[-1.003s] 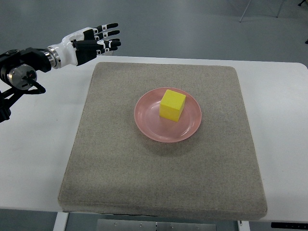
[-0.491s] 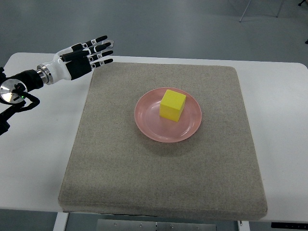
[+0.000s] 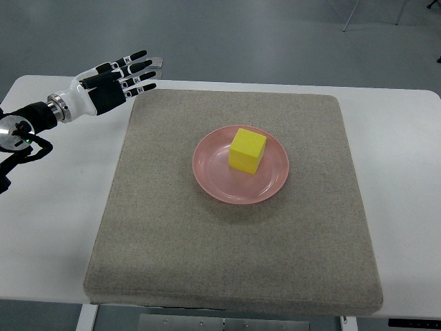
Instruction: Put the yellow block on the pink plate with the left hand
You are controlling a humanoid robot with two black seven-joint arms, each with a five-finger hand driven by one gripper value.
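A yellow block (image 3: 247, 150) rests upright on the pink plate (image 3: 213, 181), slightly above the plate's middle. The plate lies on a grey-brown mat (image 3: 172, 234). My left hand (image 3: 120, 81) hovers at the mat's far left corner, well away from the plate, its fingers spread and holding nothing. Its black and white forearm runs off toward the left edge. No right arm shows.
The mat covers most of a white table (image 3: 48, 227), with bare white strips left and right. Grey floor lies beyond the table's far edge, and thin metal legs (image 3: 351, 14) stand at the top right.
The left hand has drawn back toward the left and lowered slightly, fingers still spread. Block and plate have not moved.
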